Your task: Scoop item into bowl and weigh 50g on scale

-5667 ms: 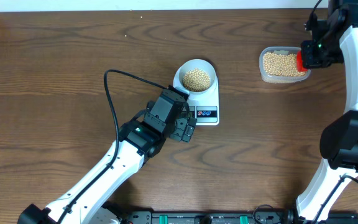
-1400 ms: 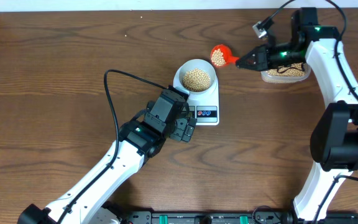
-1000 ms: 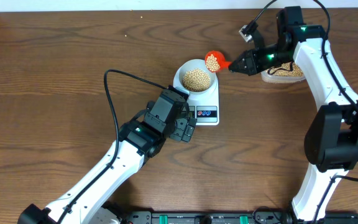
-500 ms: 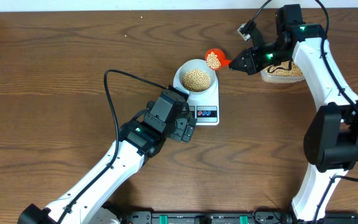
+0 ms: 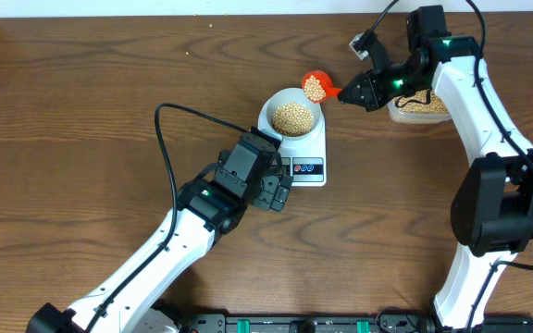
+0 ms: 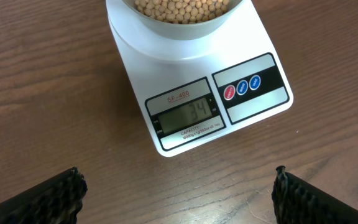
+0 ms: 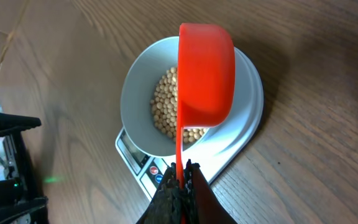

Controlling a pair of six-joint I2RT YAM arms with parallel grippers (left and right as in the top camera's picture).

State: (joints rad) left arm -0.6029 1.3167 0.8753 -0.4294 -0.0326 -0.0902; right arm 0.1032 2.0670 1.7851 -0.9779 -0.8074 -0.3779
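The pale bowl [image 5: 269, 108] stands on the white scale [image 5: 309, 169] and holds a heap of tan beans [image 5: 292, 117]. My right gripper [image 5: 350, 92] is shut on the thin handle of a red scoop [image 5: 314, 88]. The scoop carries beans and hovers at the bowl's far right rim. In the right wrist view the scoop [image 7: 207, 74] hangs over the bowl [image 7: 135, 93], its beans hidden. My left gripper [image 5: 280, 192] hovers open above the table just in front of the scale. In the left wrist view the scale [image 6: 185, 115] shows 34 below the bowl [image 6: 179, 31].
A clear plastic tub [image 5: 405, 117] of beans stands right of the scale, partly under my right arm. A black cable [image 5: 160, 139] loops over the table left of the bowl. The left arm stretches from the front edge toward the scale.
The right gripper has carried the filled scoop from the tub leftward to the bowl's rim; in the last half second it barely shifted. The left arm has not moved.
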